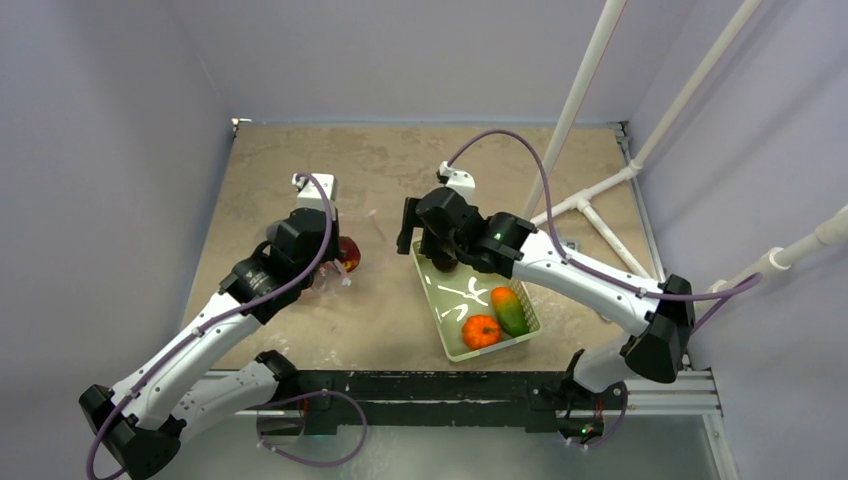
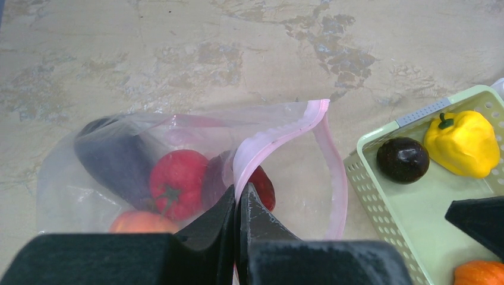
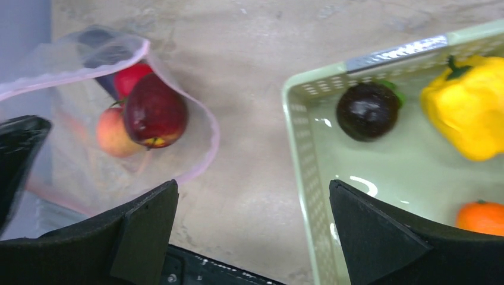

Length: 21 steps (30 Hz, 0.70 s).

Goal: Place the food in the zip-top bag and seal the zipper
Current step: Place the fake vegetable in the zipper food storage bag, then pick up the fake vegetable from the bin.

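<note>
The clear zip-top bag lies on the table with its mouth facing the basket. Inside it are a red tomato, a purple eggplant, a peach and a dark red fruit. My left gripper is shut on the pink zipper and holds the mouth up. My right gripper hangs open and holds nothing, over the back-left corner of the pale green basket. In the basket lie a yellow pepper, a dark purple fruit, an orange pumpkin and a green-orange piece.
White pipe struts stand at the back right of the table. Grey walls close in the left, back and right sides. Bare table shows between bag and basket.
</note>
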Tool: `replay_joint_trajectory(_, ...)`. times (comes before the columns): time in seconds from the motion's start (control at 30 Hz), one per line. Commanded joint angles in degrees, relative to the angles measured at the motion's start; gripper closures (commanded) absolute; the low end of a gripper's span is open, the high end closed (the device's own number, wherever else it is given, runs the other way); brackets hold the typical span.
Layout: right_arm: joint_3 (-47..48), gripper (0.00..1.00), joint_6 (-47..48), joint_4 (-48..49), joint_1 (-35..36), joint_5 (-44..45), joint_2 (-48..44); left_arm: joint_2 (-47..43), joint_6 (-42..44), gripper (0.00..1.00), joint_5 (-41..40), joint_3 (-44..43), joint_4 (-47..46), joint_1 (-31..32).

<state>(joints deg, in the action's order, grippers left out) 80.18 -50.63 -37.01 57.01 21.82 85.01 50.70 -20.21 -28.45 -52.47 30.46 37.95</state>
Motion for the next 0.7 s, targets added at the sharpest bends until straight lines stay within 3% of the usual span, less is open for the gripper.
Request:
replay_joint_trajectory(0.0, -1.8, 0.01, -2.5, -4.9, -0.9, 4.4, -3.3, -0.1, -0.2, 1.0, 0.5, 0.3, -2.2, 0.1)
replay_joint_trajectory(0.33, -9.5, 0.01, -0.9, -2.8, -5.7, 3.4, -4.0, 0.1, -0.2, 1.0, 0.4, 0.3, -2.2, 0.1)
replay_joint_trajectory(0.67, -11.0, 0.02, 2.9, 4.7, -8.7, 2.0, 2.4, 0.0, -0.1, 1.0, 0.2, 0.2, -2.1, 0.1)
